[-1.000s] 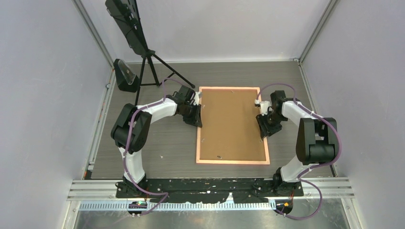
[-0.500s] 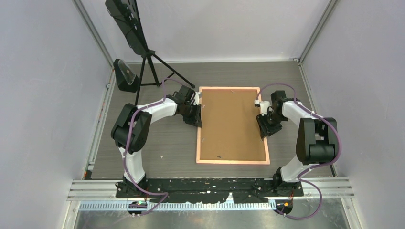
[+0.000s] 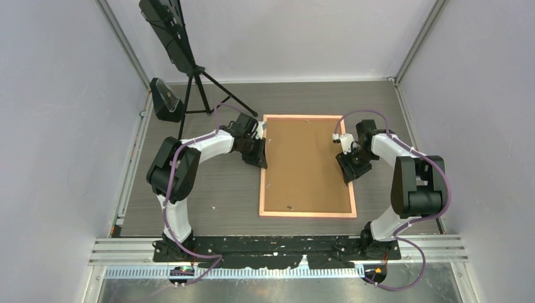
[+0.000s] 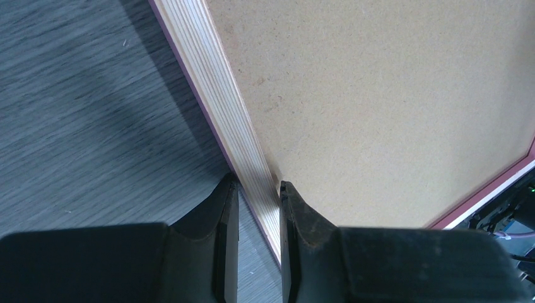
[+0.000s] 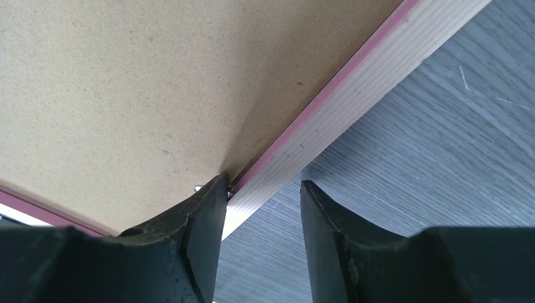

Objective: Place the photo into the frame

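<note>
The salmon-pink frame [image 3: 307,214] lies flat on the dark table with a plain brown backing board [image 3: 303,164] filling its opening. The photo is hidden. My left gripper [image 3: 260,159] stands at the frame's left rail [image 4: 214,95], and in the left wrist view its fingers [image 4: 257,183] are shut on that rail from both sides. My right gripper [image 3: 346,172] is at the right rail [image 5: 366,76]. It [image 5: 262,183] is open: one fingertip rests at the board's edge [image 5: 126,82] by a small metal tab, the other hangs over bare table.
A black tripod [image 3: 200,76] carrying a dark device stands at the back left, with a black angled block [image 3: 165,100] beside it. Grey walls close in the table on three sides. The arms' bases sit along the near edge.
My right gripper has opened a little and turned slightly in place over the frame's right rail. The left gripper and the frame have not moved.
</note>
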Robot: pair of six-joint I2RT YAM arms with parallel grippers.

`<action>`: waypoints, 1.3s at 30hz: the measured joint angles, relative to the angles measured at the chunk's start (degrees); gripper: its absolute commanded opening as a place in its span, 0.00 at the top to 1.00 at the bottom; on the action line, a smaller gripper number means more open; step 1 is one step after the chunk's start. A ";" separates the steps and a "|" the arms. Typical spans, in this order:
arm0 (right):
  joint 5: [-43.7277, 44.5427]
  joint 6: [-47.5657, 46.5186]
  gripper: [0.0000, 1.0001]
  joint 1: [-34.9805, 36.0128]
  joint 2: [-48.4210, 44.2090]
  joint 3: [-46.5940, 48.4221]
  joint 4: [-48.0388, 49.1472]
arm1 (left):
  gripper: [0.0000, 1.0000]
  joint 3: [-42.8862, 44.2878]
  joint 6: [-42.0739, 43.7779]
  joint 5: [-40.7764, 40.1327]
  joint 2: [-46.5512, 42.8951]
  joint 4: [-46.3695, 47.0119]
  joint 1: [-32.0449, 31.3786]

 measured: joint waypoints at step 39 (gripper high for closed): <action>-2.60 -9.66 0.31 -1.84 4.57 6.08 -5.73 | 1.00 0.11 0.00 0.22 0.20 0.17 0.00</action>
